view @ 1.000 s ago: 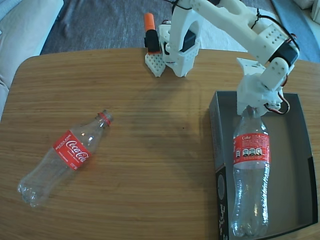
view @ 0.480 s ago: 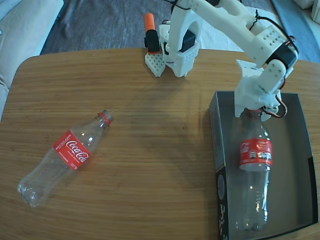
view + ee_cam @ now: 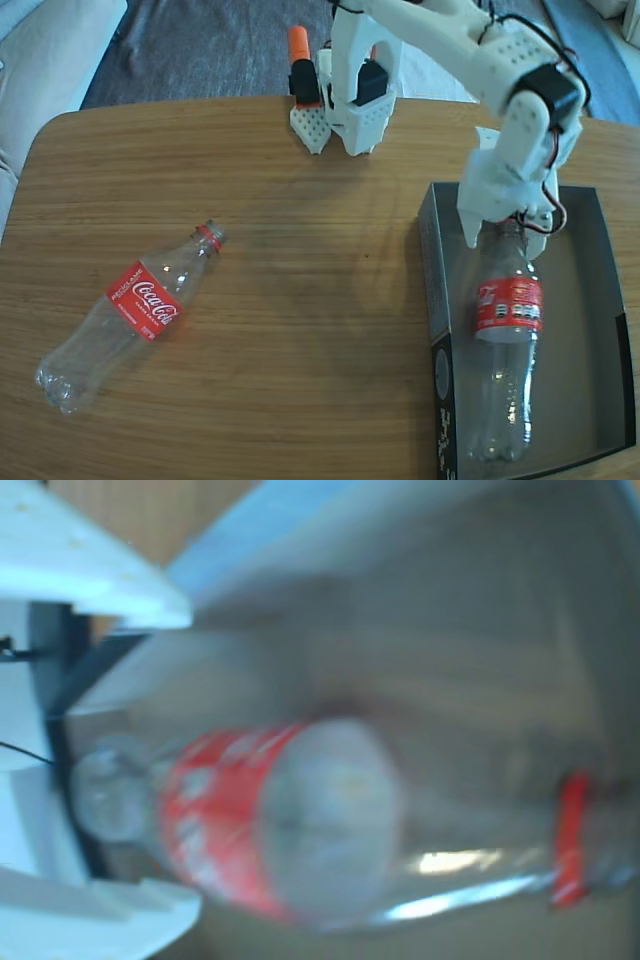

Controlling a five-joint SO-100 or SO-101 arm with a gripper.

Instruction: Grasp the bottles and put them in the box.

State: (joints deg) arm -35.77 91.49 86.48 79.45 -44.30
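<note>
One bottle (image 3: 503, 340) lies lengthwise in the left half of the box (image 3: 588, 330), neck toward the arm, red label up. My gripper (image 3: 500, 235) hovers over its neck, open, with a white finger on either side. The wrist view is blurred: the same bottle (image 3: 300, 820) lies on the grey box floor (image 3: 480, 630), its red-ringed neck at the right of the view. A second bottle (image 3: 130, 310) rests on its side on the wooden table (image 3: 320, 330) at the left, neck pointing up-right, far from the gripper.
The arm's white base (image 3: 355, 90) stands at the table's back edge, with an orange-and-white clamp-like part (image 3: 303, 85) beside it. The box's right half holds nothing. A pale cushion (image 3: 40, 50) and a dark rug (image 3: 200, 45) lie beyond the table.
The bottle in the box has sunk from a raised, tilted hold to lying flat on the box floor. The gripper has let it go and shifted slightly left.
</note>
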